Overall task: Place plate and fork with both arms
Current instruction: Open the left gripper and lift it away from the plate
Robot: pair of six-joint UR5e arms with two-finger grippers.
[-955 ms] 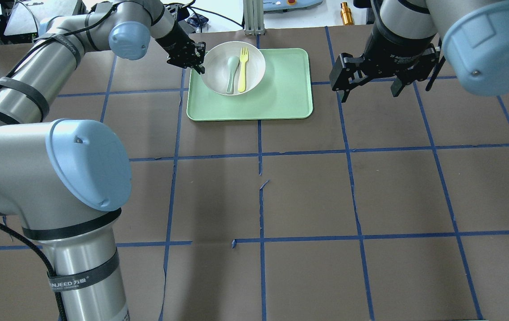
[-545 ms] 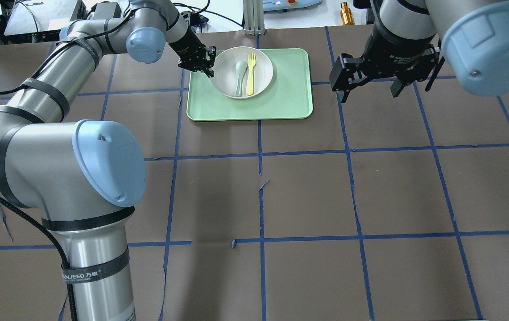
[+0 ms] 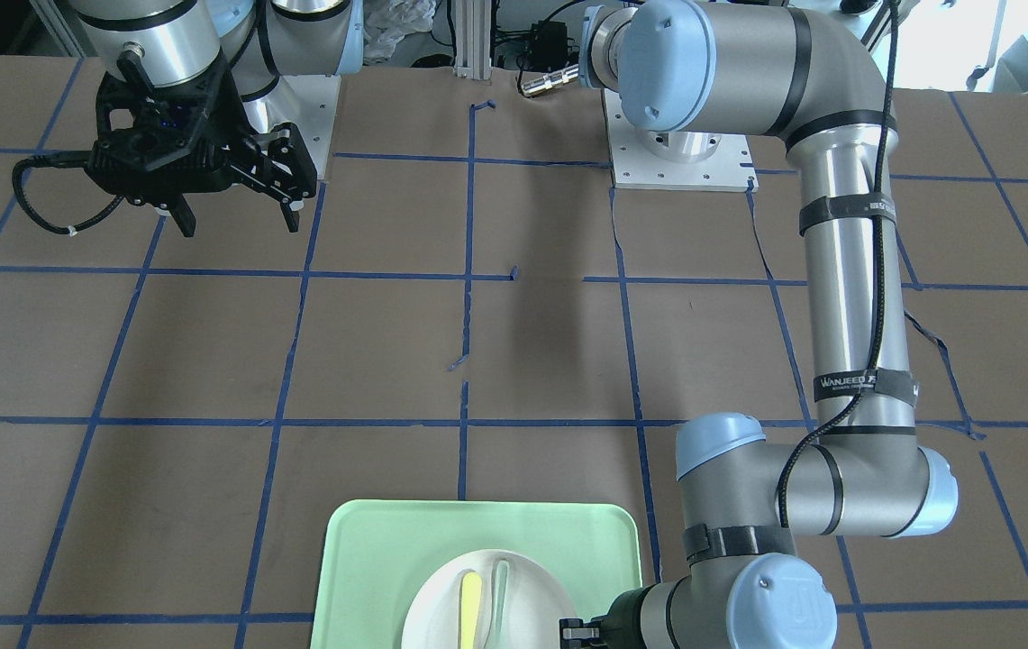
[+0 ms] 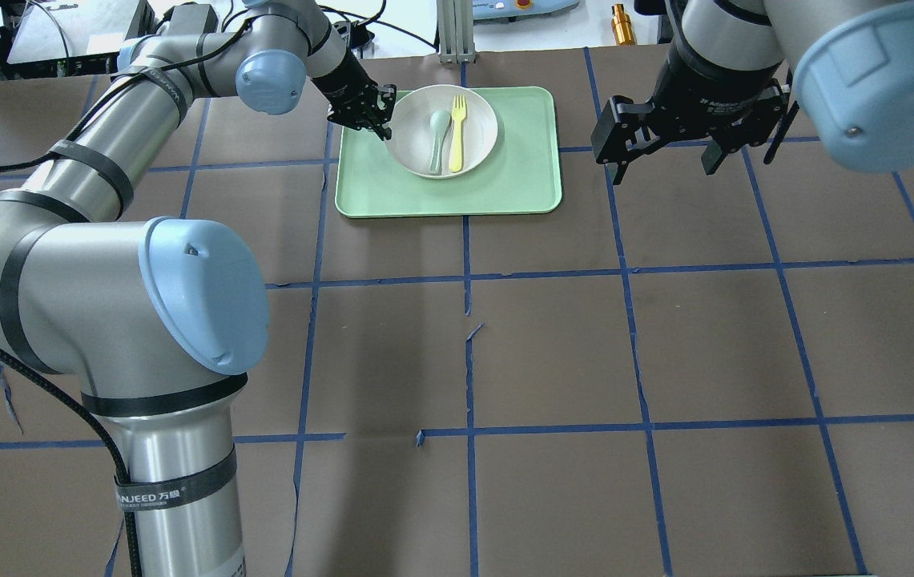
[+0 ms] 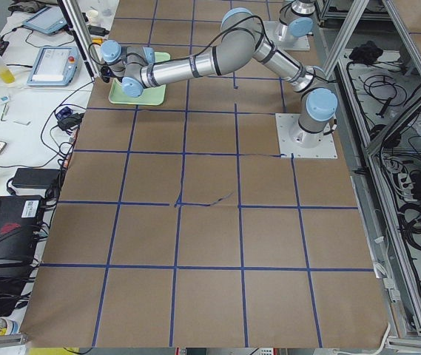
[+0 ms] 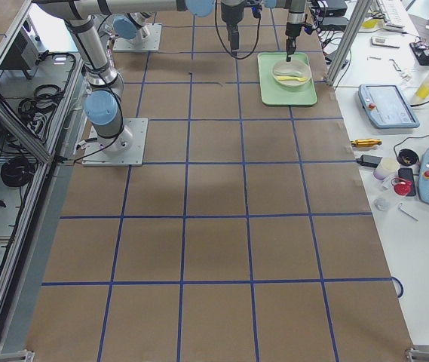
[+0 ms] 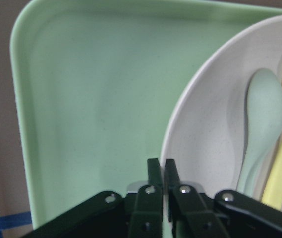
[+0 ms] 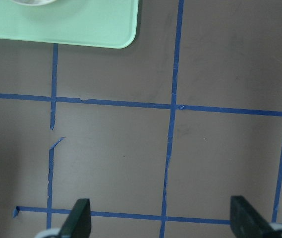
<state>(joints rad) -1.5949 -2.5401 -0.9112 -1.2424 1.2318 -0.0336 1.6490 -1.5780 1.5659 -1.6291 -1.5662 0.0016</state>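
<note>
Off-white plate (image 4: 479, 127) sits over the far half of the mint-green tray (image 4: 505, 183), left of centre in the overhead view. Pale yellow fork (image 4: 457, 135) lies inside the plate, tines pointing away from the robot and handle toward it. Grey-green spoon (image 4: 436, 143) lies just beside the fork on its left, roughly parallel, bowl end also away from the robot. The two handles are touching or nearly so; can't resolve which.

Left gripper (image 4: 382, 123) is at the plate's left rim, fingers pressed nearly together with the rim pinched between them. Left wrist view shows the two black fingers closed over the plate's edge with only a sliver of gap. Can't tell whether the plate is lifted off the tray or resting on it. Left arm is stretched far out across the table to reach it.

Right gripper (image 4: 662, 172) hangs above the bare brown table (image 4: 553, 336), to the right of the tray and apart from it, pointing down. Its fingers are spread wide with nothing between them. Right wrist view shows only brown paper and blue tape lines (image 8: 173, 106) between the pads, plus a tray corner at the top-left of that view.

Tray sits at the far edge of the table, straddling a blue tape line.
</note>
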